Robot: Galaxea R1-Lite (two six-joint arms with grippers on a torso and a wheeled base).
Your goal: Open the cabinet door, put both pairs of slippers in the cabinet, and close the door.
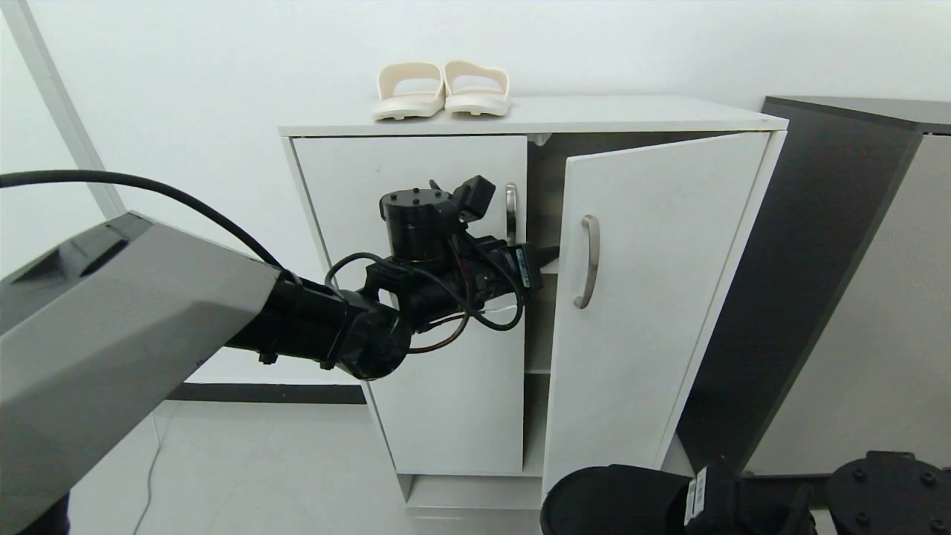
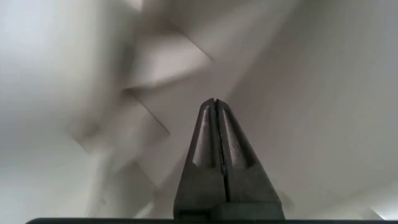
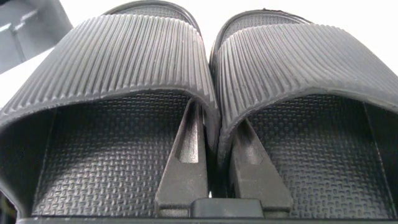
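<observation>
While your left gripper [image 1: 548, 255] has its fingers pressed flat together, its tip sits in the dark gap between the 2 doors of the white cabinet [image 1: 520, 115]. The left wrist view shows that gripper [image 2: 215, 103] with pale inner panels beyond it. The right door [image 1: 646, 312] stands ajar just to the gripper's right, its free edge swung out toward you and its handle [image 1: 589, 260] a little farther right. The left door [image 1: 349, 193] lies flush behind the wrist, its handle [image 1: 511, 212] just above the fingers. The gap is narrow, barely wider than the gripper.

The cream slippers [image 1: 443, 91] rest above and to the gripper's left on the cabinet top, touching side by side near its front edge.

Your right gripper [image 3: 216, 118] is clamped on the black slippers [image 3: 134, 74], 1 finger inside each, pinching their 2 inner walls together. In the head view that pair [image 1: 613, 499] hangs low, below the right door's bottom edge. A dark unit [image 1: 810, 245] stands just beside the cabinet's hinge side.
</observation>
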